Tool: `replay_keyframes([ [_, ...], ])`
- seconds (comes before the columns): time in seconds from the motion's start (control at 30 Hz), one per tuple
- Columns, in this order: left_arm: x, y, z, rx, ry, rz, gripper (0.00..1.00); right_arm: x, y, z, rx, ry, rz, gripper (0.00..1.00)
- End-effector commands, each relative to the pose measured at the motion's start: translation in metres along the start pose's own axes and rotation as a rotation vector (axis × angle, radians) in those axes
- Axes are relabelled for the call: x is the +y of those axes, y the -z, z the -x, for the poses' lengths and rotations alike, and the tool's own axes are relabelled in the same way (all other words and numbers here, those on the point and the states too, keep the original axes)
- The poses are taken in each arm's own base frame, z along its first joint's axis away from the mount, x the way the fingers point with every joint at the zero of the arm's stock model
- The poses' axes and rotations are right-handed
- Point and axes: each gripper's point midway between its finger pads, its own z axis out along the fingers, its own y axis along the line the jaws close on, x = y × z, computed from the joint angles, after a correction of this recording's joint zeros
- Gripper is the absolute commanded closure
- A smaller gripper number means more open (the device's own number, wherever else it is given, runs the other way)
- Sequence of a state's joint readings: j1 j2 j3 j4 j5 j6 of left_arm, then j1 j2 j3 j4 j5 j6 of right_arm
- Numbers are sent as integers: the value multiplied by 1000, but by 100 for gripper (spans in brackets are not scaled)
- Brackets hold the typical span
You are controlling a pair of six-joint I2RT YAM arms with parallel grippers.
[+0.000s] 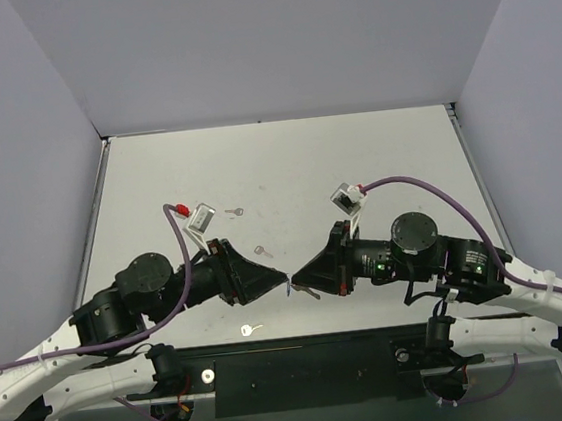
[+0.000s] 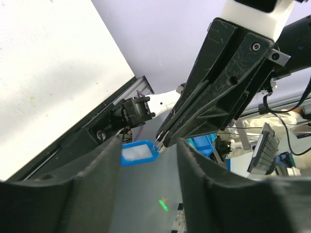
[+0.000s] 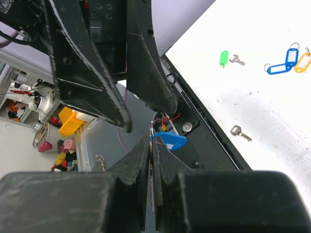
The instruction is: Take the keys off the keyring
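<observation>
Pinching blue key tag (image 2: 138,151) by its key: right gripper (image 2: 160,141). Left gripper (image 3: 149,116) spread; key visible at the right fingertips; grip the tag squarely.

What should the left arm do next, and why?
Probably ease the left jaws forward and close on the blue tag: they stand open facing it, while the right jaws, shut, pinch the key on its metal ring.

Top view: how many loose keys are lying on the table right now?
3. Far key right of the left wrist camera; middle key beyond the left end effector; pale key near the table's front edge. More may be hidden.
</observation>
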State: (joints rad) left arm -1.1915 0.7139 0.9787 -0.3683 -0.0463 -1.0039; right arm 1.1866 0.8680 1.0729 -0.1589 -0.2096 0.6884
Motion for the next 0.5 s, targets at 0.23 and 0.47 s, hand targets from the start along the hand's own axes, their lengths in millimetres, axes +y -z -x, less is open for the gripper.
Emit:
replay_keyframes([
  [0.23,-31,41,18,43,-182,-15,21,17,21,2,8,42,69,100],
  [0.47,-61,49,-5,212,-366,-199,31,42,33,-18,150,74,206,100],
])
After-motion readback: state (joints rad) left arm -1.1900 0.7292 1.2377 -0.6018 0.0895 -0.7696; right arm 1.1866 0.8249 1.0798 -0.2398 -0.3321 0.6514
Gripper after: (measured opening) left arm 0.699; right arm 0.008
